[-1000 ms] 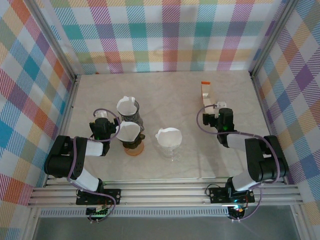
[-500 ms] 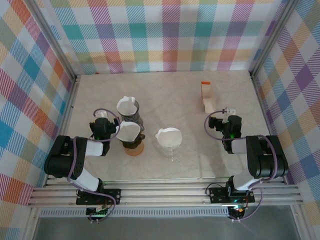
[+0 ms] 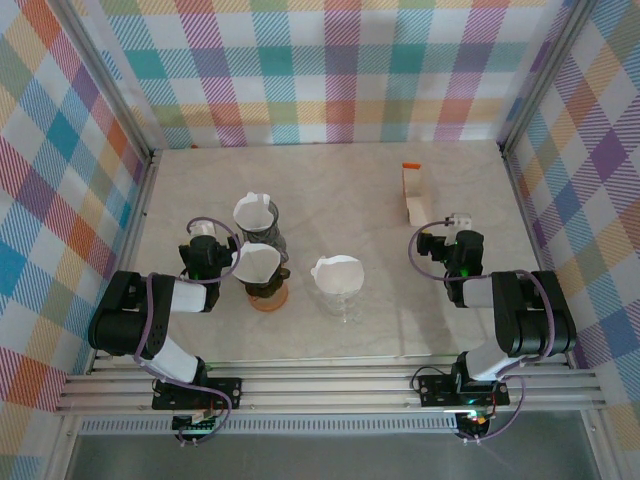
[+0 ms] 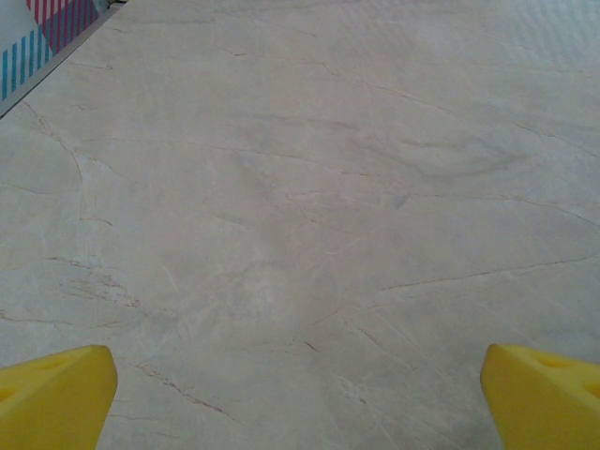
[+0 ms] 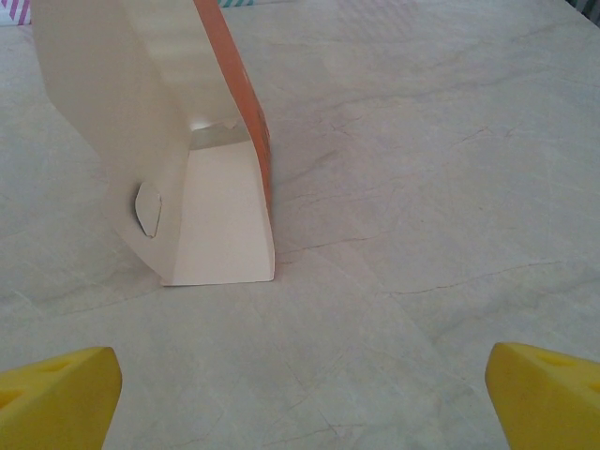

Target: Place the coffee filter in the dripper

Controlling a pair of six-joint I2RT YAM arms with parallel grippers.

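A white paper coffee filter [image 3: 337, 270] sits in the mouth of a clear glass dripper [image 3: 343, 300] at the table's middle. Two more white filters rest in a dark dripper [image 3: 256, 213] and in an orange-based dripper [image 3: 259, 264] to its left. My left gripper [image 3: 205, 238] is just left of those two, open, with bare marble between its yellow fingertips [image 4: 56, 398]. My right gripper [image 3: 453, 232] is open and empty, below and to the right of the orange-and-white filter box [image 3: 412, 192]. That box [image 5: 178, 150] stands upright ahead of the right gripper [image 5: 305, 398], apart from it.
Checked walls with metal rails close the table [image 3: 330, 190] on three sides. The marble shows bare at the back and at the front right. The near edge carries the arms' bases on aluminium rails [image 3: 330, 390].
The right gripper has drawn back toward the near right, away from the filter box, and then stopped. The left arm has not moved.
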